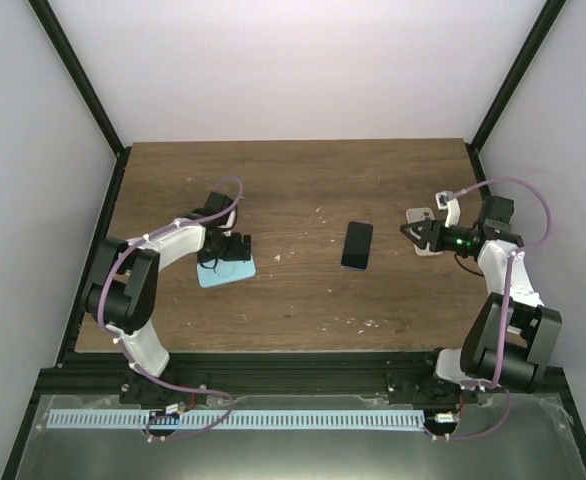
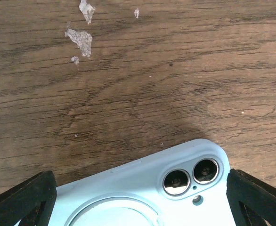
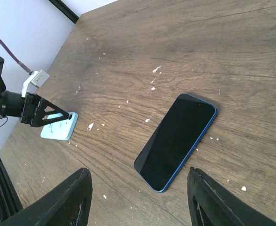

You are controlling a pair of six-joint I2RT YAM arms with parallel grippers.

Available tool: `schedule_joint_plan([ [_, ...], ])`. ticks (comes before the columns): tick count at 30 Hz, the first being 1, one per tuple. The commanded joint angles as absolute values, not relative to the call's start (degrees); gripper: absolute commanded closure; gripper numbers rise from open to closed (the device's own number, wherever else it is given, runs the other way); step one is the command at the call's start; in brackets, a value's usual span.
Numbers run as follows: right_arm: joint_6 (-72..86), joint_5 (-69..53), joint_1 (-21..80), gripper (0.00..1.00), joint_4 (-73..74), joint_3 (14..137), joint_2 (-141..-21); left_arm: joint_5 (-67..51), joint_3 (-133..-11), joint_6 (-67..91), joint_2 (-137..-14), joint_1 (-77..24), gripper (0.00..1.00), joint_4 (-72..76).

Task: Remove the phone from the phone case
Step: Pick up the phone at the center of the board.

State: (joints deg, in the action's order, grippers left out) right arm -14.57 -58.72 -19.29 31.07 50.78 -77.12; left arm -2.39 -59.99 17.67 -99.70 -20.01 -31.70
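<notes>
The dark blue phone point(image 1: 357, 245) lies screen up, bare, at the middle of the table; it also shows in the right wrist view point(image 3: 175, 141). The light blue phone case point(image 1: 227, 271) lies flat at the left, back side up, with two round camera rings point(image 2: 190, 176). My left gripper point(image 1: 223, 252) is low over the case, open, one finger point(image 2: 25, 200) above it and the other at its edge. My right gripper point(image 1: 409, 231) is open and empty, to the right of the phone and above the table point(image 3: 137, 200).
The wooden table point(image 1: 293, 180) is dotted with small white flecks point(image 2: 81, 40). Black frame posts and white walls close in the left, right and back sides. The case and left gripper show small in the right wrist view point(image 3: 58, 126).
</notes>
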Motion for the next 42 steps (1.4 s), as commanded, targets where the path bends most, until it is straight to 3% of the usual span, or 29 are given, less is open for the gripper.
schedule_joint_plan([
  [1, -15.6, -59.0, -19.0, 0.44, 31.3, 52.9, -76.4, -8.3, -56.7, 17.9, -98.3, -19.9, 0.00, -32.9],
  [8, -15.8, -60.0, -18.9, 0.44, 31.8, 53.4, -77.9, -10.4, -44.2, 21.9, -82.3, -20.5, 0.00, -33.9],
  [14, -15.9, -60.7, -18.9, 0.44, 32.4, 54.0, -79.2, -12.9, -40.1, 24.0, -77.3, -23.7, 0.00, -35.3],
  [18, -16.0, -60.6, -19.0, 0.44, 32.4, 53.7, -78.6, -2.7, -44.6, 22.9, -77.1, -28.4, 0.00, -39.1],
  [23, -16.1, -60.6, -18.9, 0.44, 32.5, 53.8, -78.5, 6.6, -50.1, 19.2, -81.2, -26.8, 0.00, -38.0],
  [34, -16.7, -60.4, -18.9, 0.44, 33.0, 53.9, -78.6, -4.4, -56.1, 18.2, -94.4, -19.4, 0.00, -33.8],
  [42, -17.7, -61.5, -18.9, 0.45, 33.9, 54.1, -79.0, -17.0, -47.6, 21.8, -89.8, -19.4, 0.00, -31.0],
])
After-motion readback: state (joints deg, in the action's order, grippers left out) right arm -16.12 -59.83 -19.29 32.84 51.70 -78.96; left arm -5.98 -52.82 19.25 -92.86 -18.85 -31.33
